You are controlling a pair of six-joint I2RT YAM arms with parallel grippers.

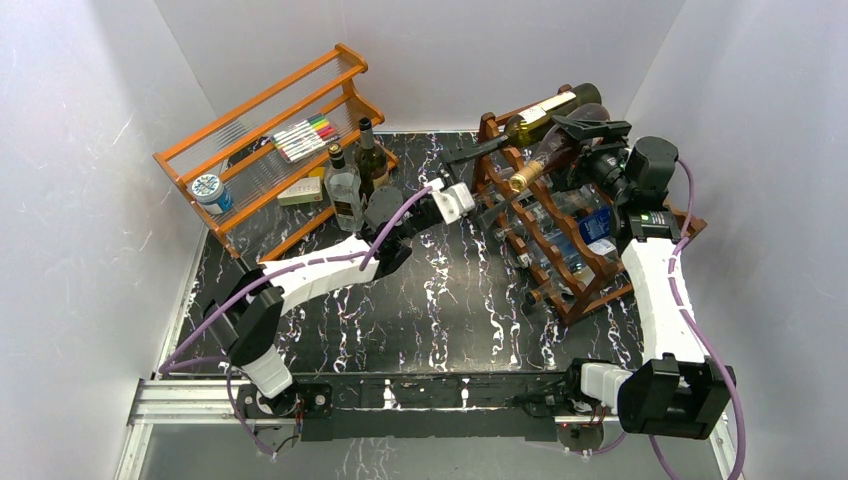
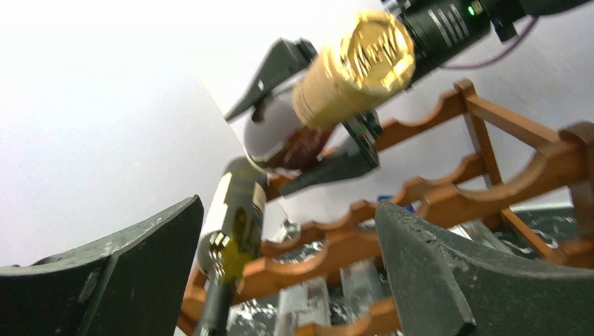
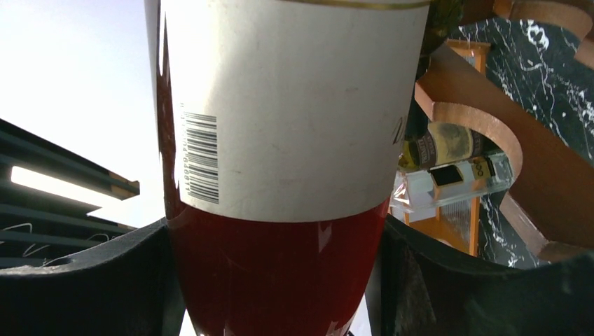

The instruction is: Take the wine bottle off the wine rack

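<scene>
Two arms work a black, white-veined surface (image 1: 440,300) boxed in by plain white walls (image 1: 420,40). Two racks stand on it: an orange rack (image 1: 260,110) at the far left and the dark reddish-brown wine rack (image 1: 570,285) at the right.

The right fingers (image 3: 77,287) are clamped on either side of the wine bottle (image 1: 540,165), a dark red bottle with a white label and a gold-capped neck. It lies tilted at the wine rack's top tier, its neck pointing toward the left arm (image 1: 310,270). The left fingers (image 2: 126,280) stand wide apart with nothing between them, just beside the rack and facing the gold cap.

A second bottle (image 1: 540,112), cream-labelled, lies on the top tier beside the first. Two more bottles stand upright by the orange rack, one clear (image 1: 345,190) and one dark (image 1: 372,160). That rack carries a row of markers (image 1: 305,135), one round can (image 1: 210,190) and one small box (image 1: 300,190).

Clear bottles fill the wine rack's lower tiers, but rails and the right arm (image 1: 660,290) hide too much for a count. Whether the held bottle still touches the top rail cannot be made out.
</scene>
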